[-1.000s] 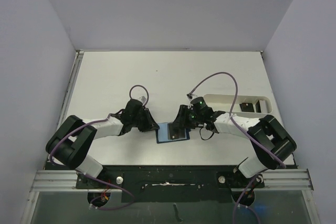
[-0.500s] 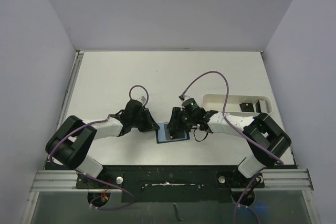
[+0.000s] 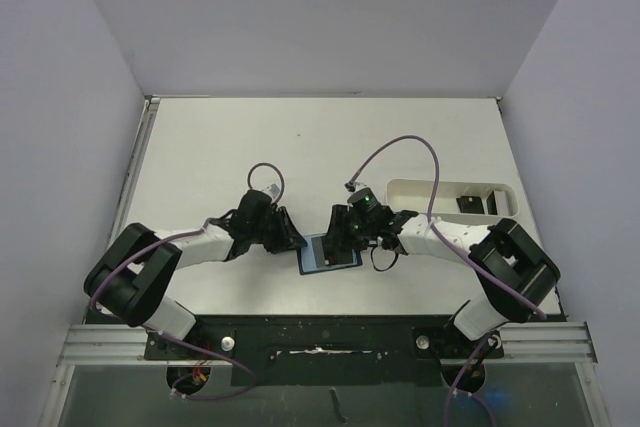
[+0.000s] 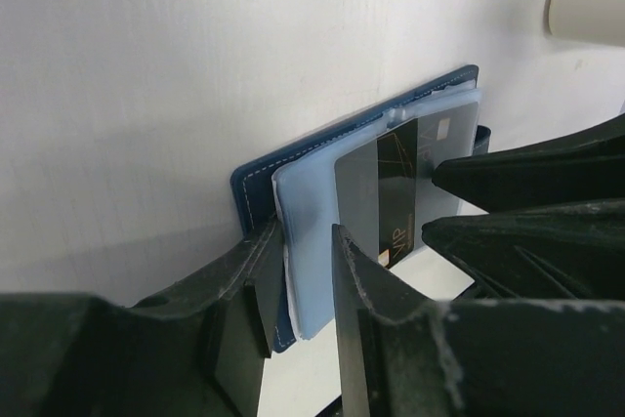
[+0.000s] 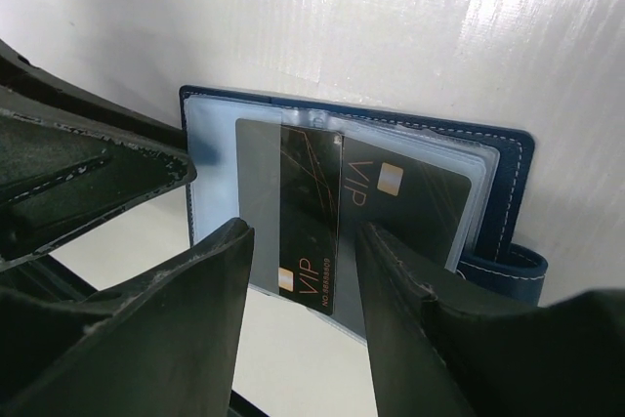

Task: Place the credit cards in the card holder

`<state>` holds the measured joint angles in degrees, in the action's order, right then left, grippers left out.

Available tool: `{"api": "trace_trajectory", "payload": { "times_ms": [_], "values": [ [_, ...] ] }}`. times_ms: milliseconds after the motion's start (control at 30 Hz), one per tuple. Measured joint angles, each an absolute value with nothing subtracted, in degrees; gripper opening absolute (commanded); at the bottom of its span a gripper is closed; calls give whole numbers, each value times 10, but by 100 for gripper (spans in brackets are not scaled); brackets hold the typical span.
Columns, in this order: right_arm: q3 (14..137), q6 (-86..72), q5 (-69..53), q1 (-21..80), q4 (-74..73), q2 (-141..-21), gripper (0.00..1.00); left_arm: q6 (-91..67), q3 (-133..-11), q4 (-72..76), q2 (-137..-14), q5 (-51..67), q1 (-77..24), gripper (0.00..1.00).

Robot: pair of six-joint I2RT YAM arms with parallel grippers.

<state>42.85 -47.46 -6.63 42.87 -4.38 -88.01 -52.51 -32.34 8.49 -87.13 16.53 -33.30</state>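
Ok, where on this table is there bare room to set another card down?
Free: the far half of the table and its left edge. Crowded: the middle, where the left gripper and right gripper flank the card holder, and the white tray at right.

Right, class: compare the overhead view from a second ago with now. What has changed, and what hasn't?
The right gripper shifted slightly left, staying over the card holder. The left gripper barely moved, staying at the holder's left edge. The card holder, the white tray and the cards in it stayed put.
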Motion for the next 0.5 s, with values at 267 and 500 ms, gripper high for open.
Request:
{"api": "trace_trajectory", "payload": {
  "times_ms": [267,500],
  "values": [
    [429,-485,-63,434,-46,-881,48,-534,-303,94,-859,174,-333,27],
    [439,-490,-78,448,-26,-906,48,-536,-298,106,-859,178,-333,27]
  ]
}}
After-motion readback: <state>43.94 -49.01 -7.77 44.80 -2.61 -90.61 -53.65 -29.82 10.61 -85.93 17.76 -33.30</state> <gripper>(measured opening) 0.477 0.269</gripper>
